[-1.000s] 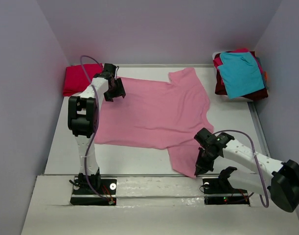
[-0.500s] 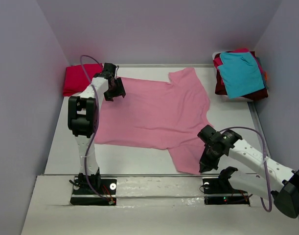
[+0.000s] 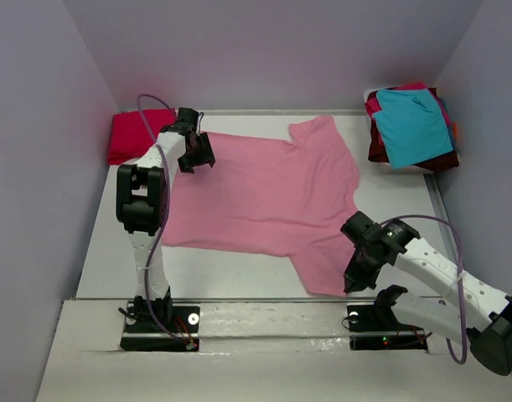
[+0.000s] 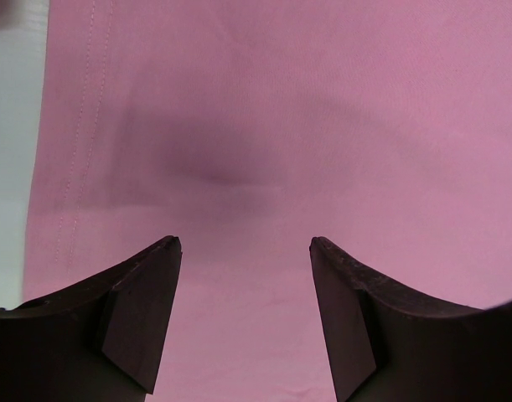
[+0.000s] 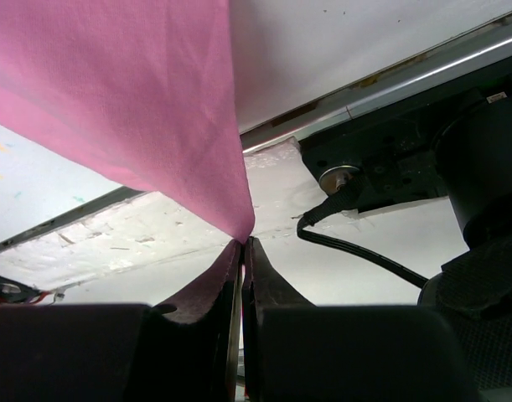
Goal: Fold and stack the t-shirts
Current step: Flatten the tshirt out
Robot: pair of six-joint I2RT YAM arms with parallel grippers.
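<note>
From above, the light pink t-shirt [image 3: 264, 188] lies spread across the middle of the tabletop [image 3: 222, 272]. A folded red t-shirt [image 3: 128, 136] sits far left, and a teal t-shirt [image 3: 415, 126] tops the far-right stack. The left gripper [image 3: 201, 159] hovers over the pink shirt's far-left edge, and the right gripper [image 3: 349, 287] is at its near sleeve.

In the left wrist view the jaws are wide apart, holding nothing, with pink cloth below.

In the right wrist view the jaws pinch the sleeve corner.

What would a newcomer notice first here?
A large pink t-shirt lies spread flat across the middle of the table, the right gripper pinching its near sleeve at the front edge. The left gripper hovers open over the shirt's far left corner, and a teal-topped pile of shirts sits in the far right corner.
</note>
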